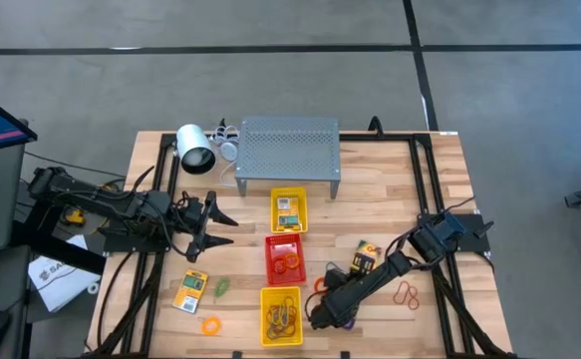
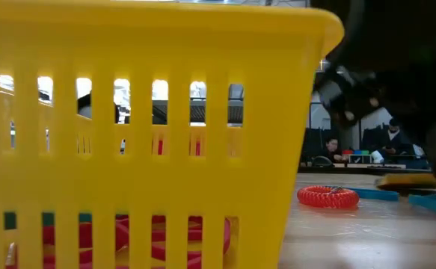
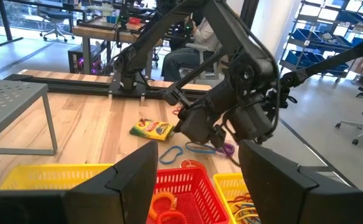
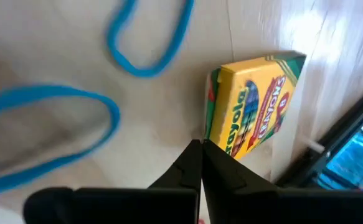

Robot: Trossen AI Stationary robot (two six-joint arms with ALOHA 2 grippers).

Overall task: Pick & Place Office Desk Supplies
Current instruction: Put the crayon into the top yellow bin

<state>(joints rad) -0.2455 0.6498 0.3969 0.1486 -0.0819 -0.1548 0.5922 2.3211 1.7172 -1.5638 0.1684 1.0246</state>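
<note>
A yellow crayon box lies flat on the wooden table, right of the red tray. Blue rubber-band loops lie beside it, and a purple one too. My right gripper is shut, slanting down, with its tips at the box's near corner; nothing shows between them. A red coiled ring and red bands lie nearby. A card packet, a green piece and an orange ring lie at the near left. My left gripper waits open at the left. My right gripper has its shut fingertips right at the crayon box's near corner, coming down at a slant. I cannot tell whether they touch the box or the table.
Three trays stand in a row down the middle: a far yellow tray, the red one, and a near yellow tray holding bands. A grey perforated shelf and a white cylinder stand at the far side. People sit in the room beyond.
</note>
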